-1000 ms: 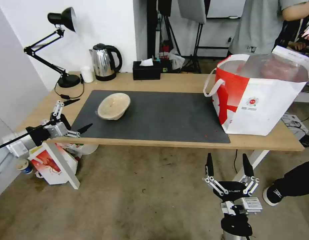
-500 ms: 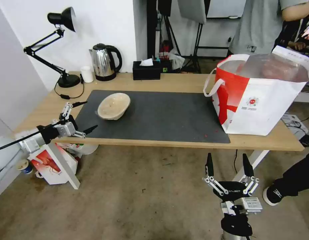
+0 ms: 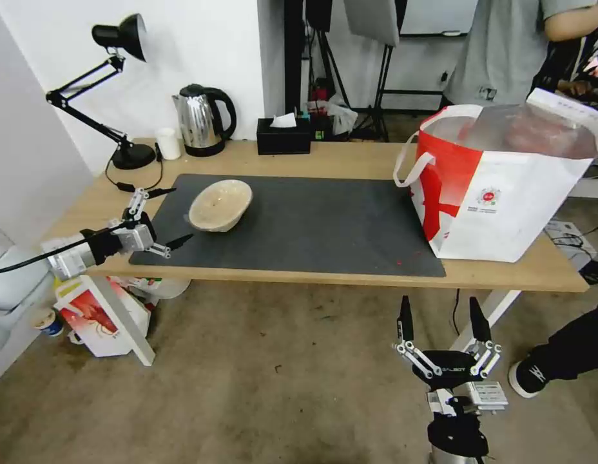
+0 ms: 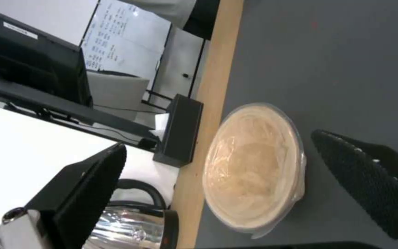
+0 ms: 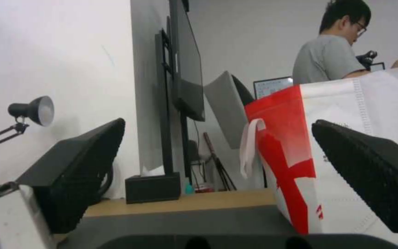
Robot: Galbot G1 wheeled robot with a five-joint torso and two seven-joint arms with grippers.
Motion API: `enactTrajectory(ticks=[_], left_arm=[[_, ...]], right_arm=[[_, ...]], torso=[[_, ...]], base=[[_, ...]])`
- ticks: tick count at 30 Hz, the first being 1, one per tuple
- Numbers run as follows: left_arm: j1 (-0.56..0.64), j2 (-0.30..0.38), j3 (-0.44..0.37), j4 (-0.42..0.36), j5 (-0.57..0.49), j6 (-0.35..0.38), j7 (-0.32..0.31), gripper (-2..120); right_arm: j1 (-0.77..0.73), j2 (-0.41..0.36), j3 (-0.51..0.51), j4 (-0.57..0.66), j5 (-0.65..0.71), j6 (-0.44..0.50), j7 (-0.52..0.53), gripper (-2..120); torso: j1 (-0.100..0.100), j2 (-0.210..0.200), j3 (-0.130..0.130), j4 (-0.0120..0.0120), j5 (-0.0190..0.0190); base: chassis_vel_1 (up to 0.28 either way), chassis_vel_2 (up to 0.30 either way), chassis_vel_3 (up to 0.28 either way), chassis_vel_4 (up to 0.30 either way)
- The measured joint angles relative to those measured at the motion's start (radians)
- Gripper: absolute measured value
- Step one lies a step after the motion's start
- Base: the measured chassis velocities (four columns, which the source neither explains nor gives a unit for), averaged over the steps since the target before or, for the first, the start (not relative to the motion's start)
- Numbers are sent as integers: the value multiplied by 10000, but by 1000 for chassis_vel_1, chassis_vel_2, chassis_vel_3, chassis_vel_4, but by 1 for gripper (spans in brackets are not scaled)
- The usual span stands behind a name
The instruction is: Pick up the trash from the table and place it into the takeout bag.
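The shallow beige bowl [image 3: 220,204] rests tilted on the dark grey mat [image 3: 325,225] of the light-wood table [image 3: 337,158]. My left gripper [image 3: 183,213] hovers over the mat's left edge, open, its fingers pointing at the bowl and just short of its rim. In the left wrist view the bowl [image 4: 254,166] lies ahead between the spread fingers of the left gripper [image 4: 218,141]. The takeout bag [image 3: 505,200], white with a red side panel, stands open at the table's right end. My right gripper [image 3: 439,309] hangs open below the table's front edge, facing the bag [image 5: 291,152].
A black desk lamp [image 3: 118,38], a steel kettle [image 3: 202,119], a small white cup [image 3: 168,143] and a black tissue box [image 3: 284,135] line the back edge. A red-and-white box [image 3: 99,316] sits on the floor under the left end. A person stands behind the bag.
My left gripper has moved right and forward over the table's left edge, closing in on the beige bowl. The right arm has not moved.
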Motion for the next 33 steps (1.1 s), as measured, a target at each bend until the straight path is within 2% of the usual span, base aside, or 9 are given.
enactTrajectory(ticks=[14,21,33], left_arm=[[-605,-348,725,587,157,-3,168,100],[-681,-246,860,721,96,-112,272,100],[-1524,-223,1816,952,191,-126,330,100]], right_arm=[[0,0,0,0,1,0,0,100],[0,0,0,0,1,0,0,100],[0,0,0,0,0,0,0,100]], torso=[[0,0,0,0,1],[0,0,0,2,1],[0,0,1,0,1]], base=[[0,0,0,0],[0,0,0,0],[0,0,0,0]])
